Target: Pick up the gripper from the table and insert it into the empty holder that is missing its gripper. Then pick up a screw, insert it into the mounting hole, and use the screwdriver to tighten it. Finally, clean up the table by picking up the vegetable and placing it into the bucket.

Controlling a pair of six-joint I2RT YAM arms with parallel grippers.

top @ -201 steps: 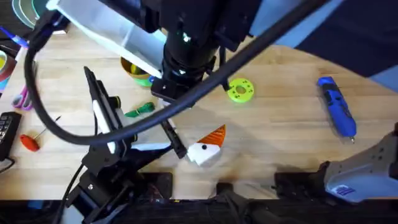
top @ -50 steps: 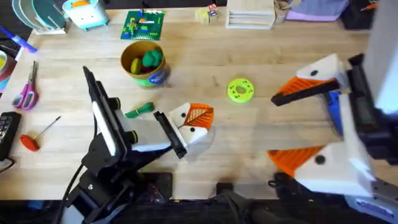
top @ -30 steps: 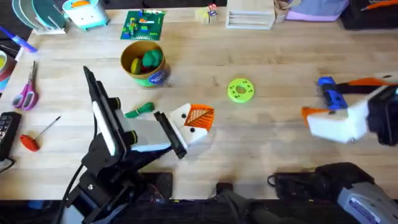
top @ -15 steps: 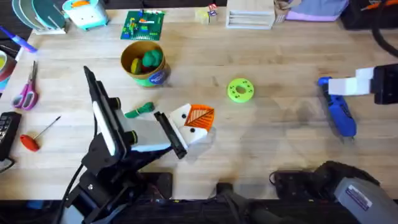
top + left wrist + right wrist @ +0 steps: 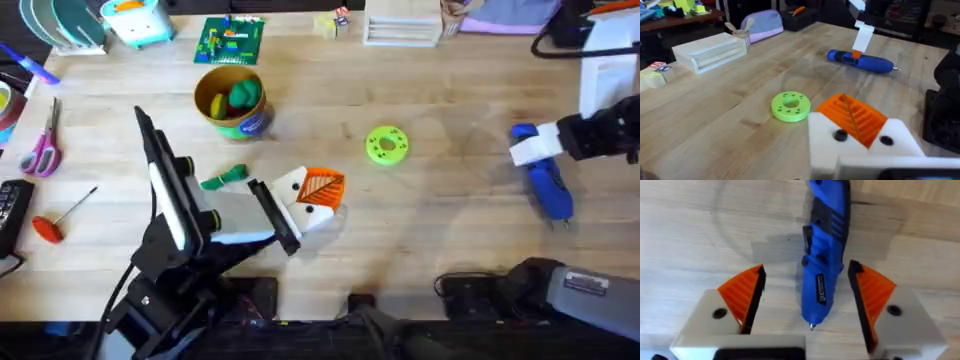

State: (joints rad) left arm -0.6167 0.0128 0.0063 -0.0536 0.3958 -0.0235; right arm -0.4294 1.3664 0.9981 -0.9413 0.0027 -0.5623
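Because the wooden bench [image 5: 440, 230] carries everything, the holder [image 5: 312, 205] sits near its front middle, braced by the left claw [image 5: 268, 222], whose fingers are together. The right claw [image 5: 807, 307] hangs spread wide astride the screwdriver [image 5: 824, 250], presumably to grasp it. The orange gripper [image 5: 852, 117] already sits in the holder.

Glossy blue plastic screwdriver [image 5: 824, 240] on seemingly matt, grainy wooden table [image 5: 440, 230].
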